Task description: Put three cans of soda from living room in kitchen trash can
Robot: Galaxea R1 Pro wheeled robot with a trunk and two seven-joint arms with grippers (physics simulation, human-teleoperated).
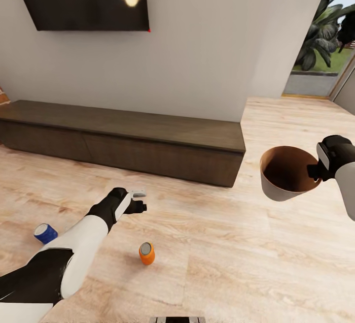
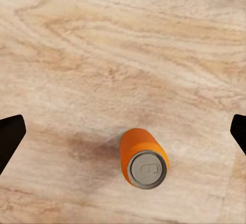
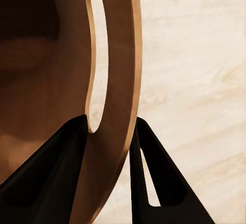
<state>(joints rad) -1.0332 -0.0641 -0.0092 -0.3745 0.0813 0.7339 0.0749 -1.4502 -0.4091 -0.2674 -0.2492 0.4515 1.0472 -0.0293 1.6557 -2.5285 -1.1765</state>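
**Two cans on the floor, bucket held aloft**

Two soda cans stand on the wooden floor (image 1: 222, 264): an orange can (image 1: 146, 253) just below the left gripper (image 1: 139, 200), whose jaws hang wide apart and empty above it, and a blue can (image 1: 45, 233) off beside the left arm. The right gripper (image 1: 315, 171) pinches the trash can (image 1: 283, 173) by its rim, mid-air, near the long dark bench (image 1: 123, 141).

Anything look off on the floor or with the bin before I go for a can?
Two soda cans sit on the wood floor rather than any surface: the orange can upright beneath the open left gripper, the blue can upright beside the left arm. The trash can hangs tipped, pinched by its rim in the right gripper. No spills.
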